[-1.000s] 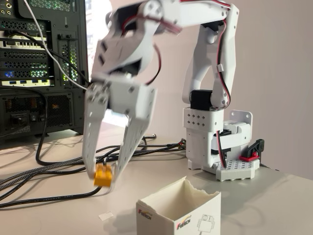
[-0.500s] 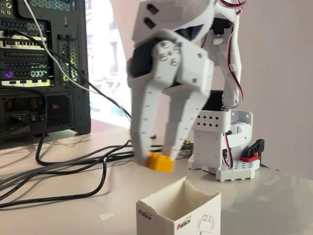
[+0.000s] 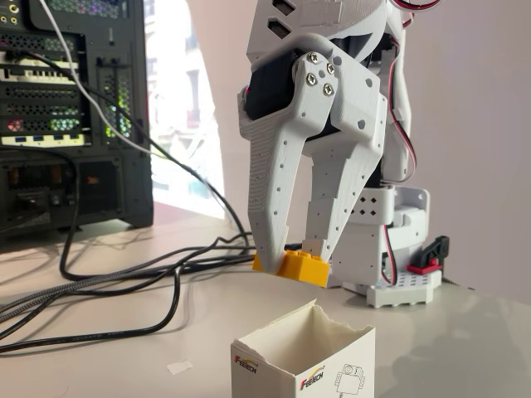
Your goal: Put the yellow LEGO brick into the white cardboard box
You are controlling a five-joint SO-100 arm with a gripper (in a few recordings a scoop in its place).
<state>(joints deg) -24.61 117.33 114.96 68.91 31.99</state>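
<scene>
one brick: the yellow lego brick (image 3: 292,266) is hanging in the air, pinched at the tips of the white gripper (image 3: 290,249), above and a little behind the opening of the white cardboard box (image 3: 303,361) as the fixed view is showing it.
jaws: the two fingers are clenching on the brick, one on each long side of it, across its narrow width, with the brick's long side lying roughly level.
box: it is sitting on the table (image 3: 124,365) at the bottom of the frame, open at the top, with a ragged, torn rim.
how the brick is handling: judged from its look, it is small, light, hard plastic, stiff enough to take a firm squeeze; the smooth sides are likely making it slippery, so a hold across flat opposite faces is looking safer than one on the studs.
how the box is handling: thin card, probably light and easy to nudge or tip if a finger is catching the rim.
writing: a red and black logo is showing on two faces of the box; it is seeming to read "feetech", though the letters are small and partly cut off. a line drawing of a robot is sitting beside it.
surroundings: black cables (image 3: 116,282) are trailing across the table from a computer tower (image 3: 75,116).
</scene>
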